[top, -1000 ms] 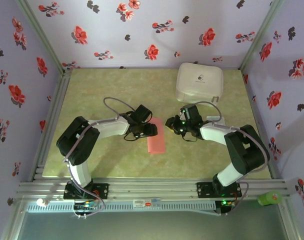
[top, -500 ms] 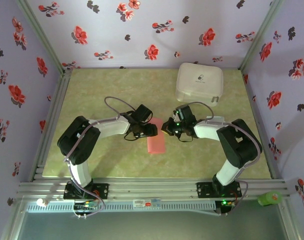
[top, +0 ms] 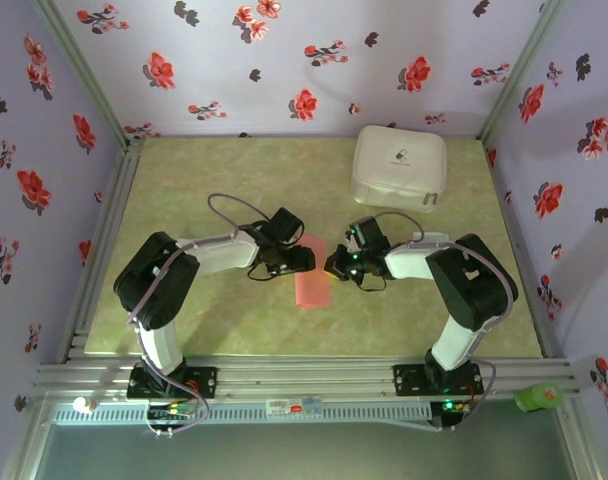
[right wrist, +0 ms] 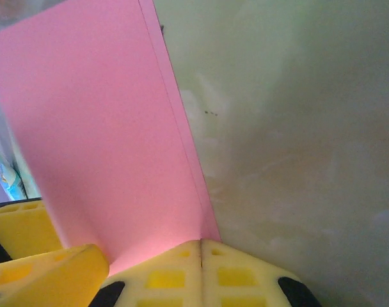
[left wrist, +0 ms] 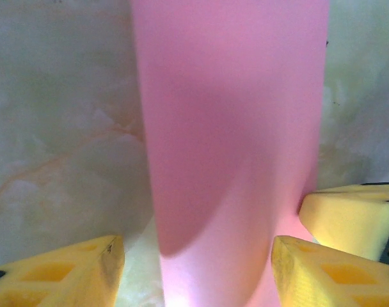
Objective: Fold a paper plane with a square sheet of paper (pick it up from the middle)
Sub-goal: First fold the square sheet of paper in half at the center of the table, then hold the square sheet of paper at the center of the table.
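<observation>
Creasing step at the centre of the tabletop [top: 214,180]: left gripper [top: 298,262], jaws apart (holding nothing), straddles the folded paper [top: 312,288]; right gripper [top: 333,268], closed tight, at its edge, probably to flatten the crease

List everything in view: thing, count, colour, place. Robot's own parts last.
sheet of paper: one, salmon-red, folded to a narrow rectangle, mid-table between the grippers.
white case: one, white, far right of the table.
table: one, green marbled, under everything.
walls: three, lilac with red flowers, around the table.
green object: one, green, near right corner beyond the rail; too small to identify.
left gripper: one, yellow pads, open, a pad on each side of the paper.
right gripper: one, yellow pads, shut, tips at the paper's right edge.
</observation>
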Tool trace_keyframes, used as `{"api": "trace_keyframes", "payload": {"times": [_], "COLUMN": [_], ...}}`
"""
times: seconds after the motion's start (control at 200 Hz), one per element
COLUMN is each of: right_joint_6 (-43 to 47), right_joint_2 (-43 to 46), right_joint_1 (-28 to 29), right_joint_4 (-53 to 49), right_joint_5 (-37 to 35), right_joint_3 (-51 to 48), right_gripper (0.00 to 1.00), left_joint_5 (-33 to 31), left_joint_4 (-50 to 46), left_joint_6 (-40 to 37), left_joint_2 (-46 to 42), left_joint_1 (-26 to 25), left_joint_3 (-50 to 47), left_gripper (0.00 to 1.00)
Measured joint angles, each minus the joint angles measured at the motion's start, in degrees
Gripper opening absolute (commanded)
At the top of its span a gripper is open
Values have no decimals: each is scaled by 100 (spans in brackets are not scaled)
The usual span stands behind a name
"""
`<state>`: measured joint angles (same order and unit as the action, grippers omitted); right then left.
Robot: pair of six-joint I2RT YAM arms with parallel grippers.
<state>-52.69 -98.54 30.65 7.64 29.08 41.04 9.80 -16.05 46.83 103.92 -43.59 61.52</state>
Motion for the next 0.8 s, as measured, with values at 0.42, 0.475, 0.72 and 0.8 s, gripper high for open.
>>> {"api": "trace_keyframes", "payload": {"times": [0.42, 0.475, 0.72, 0.8], "right_joint_6": [131, 131, 129, 129], "right_joint_2": [0, 0, 0, 0], "right_joint_1": [0, 0, 0, 0], "right_joint_4": [-210, -210, -216, -216], "right_joint_5": [-50, -50, -52, -55], "right_joint_3": [94, 96, 103, 103], "right_gripper": [1, 2, 2, 2], "left_joint_5": [396, 422, 439, 439], "left_joint_4": [811, 901, 1091, 1097], "left_joint_6": [581, 660, 772, 804], "left_joint_2": [-367, -372, -382, -382], "left_joint_1": [227, 227, 254, 254], "left_joint_3": [-680, -780, -914, -920], "left_gripper": [56, 54, 47, 45]}}
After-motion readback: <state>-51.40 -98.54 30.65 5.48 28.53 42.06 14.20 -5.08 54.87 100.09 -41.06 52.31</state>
